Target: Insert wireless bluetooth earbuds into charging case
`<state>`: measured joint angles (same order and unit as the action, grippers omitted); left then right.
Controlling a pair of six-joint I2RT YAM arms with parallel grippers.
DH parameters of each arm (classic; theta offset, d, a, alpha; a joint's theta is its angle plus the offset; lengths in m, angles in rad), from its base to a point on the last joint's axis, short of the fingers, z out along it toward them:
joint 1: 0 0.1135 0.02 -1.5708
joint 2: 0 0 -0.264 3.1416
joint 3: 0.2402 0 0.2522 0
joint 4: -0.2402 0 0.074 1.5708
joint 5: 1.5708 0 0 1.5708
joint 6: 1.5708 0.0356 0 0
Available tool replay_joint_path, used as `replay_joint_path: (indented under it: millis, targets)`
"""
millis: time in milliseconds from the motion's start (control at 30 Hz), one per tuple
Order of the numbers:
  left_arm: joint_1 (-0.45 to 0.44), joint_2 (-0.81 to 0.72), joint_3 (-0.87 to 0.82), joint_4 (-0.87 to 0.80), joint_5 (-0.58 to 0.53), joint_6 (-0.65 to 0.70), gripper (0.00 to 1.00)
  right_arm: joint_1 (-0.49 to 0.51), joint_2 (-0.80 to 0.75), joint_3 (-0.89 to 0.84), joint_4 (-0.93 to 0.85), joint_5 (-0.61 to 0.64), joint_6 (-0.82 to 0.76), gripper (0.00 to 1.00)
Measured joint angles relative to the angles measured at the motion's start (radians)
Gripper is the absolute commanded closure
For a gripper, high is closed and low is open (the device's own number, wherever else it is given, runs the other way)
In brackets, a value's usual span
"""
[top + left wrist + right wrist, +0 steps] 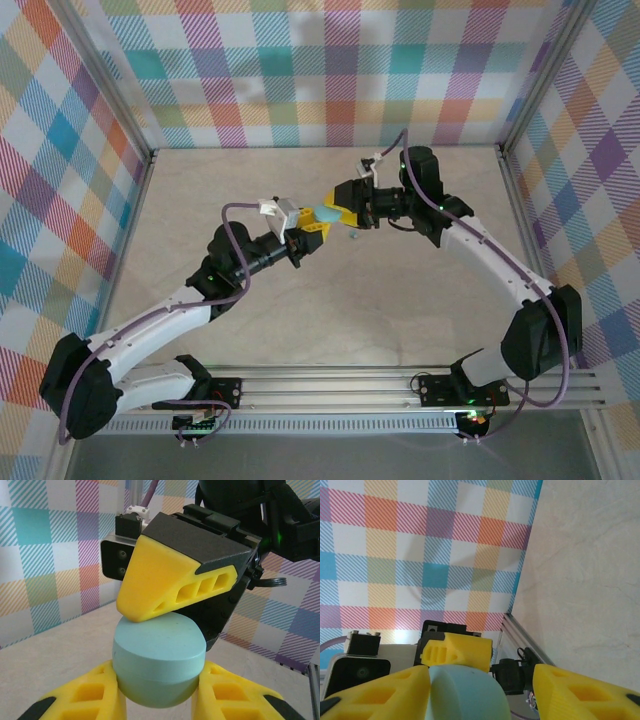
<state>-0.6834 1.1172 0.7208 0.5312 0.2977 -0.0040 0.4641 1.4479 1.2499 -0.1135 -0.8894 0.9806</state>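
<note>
The charging case [157, 655] is seen shut, so its inside cannot be told; it is held clear of the table, clamped between the yellow jaws of the left gripper [312, 228]. From the right it is met by the right gripper [345, 212], whose jaws are parted: one finger [160, 587] is laid on the case's top, the other is seen apart from it. One case is counted, and one earbud [352, 238], seen lying on the beige marbled table [400, 300] near the grippers. The table is enclosed by plaid walls [320, 70]
</note>
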Motion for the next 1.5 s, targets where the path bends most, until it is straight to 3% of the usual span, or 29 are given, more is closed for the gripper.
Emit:
replay_joint_path:
  millis: [300,500,600,767,967,1033,1267,1500]
  targets:
    - [0.014,0.016,0.0,0.026,-0.003,0.0,1.0,0.013,0.018,0.0,0.037,-0.077,0.04,0.53]
    - [0.019,0.021,-0.004,0.023,0.0,-0.001,1.0,0.018,0.033,0.0,0.068,-0.087,0.058,0.7]
    - [0.019,0.02,-0.011,0.025,0.0,-0.001,1.0,0.02,0.034,0.0,0.069,-0.088,0.058,0.74]
    - [0.019,0.0,-0.033,0.023,-0.01,-0.003,0.54,0.027,0.039,0.0,0.059,-0.086,0.056,0.77]
    - [0.024,-0.071,-0.086,-0.006,-0.078,-0.007,0.19,0.025,0.054,0.0,0.021,-0.053,0.035,0.81]
    - [0.025,-0.092,-0.093,-0.021,-0.099,-0.006,0.0,0.014,0.065,0.001,0.003,-0.038,0.023,0.81]
    - [0.025,-0.164,-0.126,-0.1,-0.177,-0.003,0.0,-0.06,0.105,0.002,-0.095,0.011,-0.061,0.83]
    - [0.026,-0.236,-0.158,-0.218,-0.309,-0.027,0.0,-0.259,0.166,-0.013,-0.202,0.071,-0.207,0.84]
